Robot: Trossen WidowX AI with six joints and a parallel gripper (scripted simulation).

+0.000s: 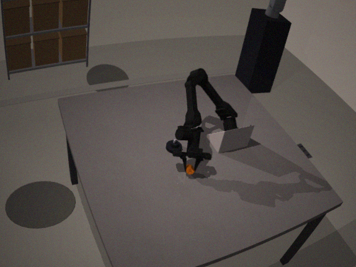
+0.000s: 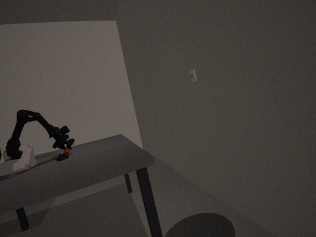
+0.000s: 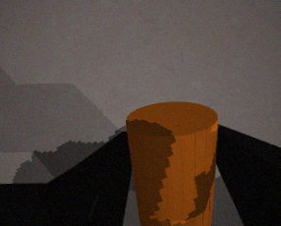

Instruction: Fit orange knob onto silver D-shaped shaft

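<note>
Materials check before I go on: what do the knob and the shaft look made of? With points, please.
Orange knob (image 1: 190, 169) (image 2: 67, 151) (image 3: 172, 172): probably matte plastic; evenly coloured, no bright glints.
Shaft (image 1: 175, 141): possibly metal, going by its pale silvery tone, but too small to tell its finish.
</note>
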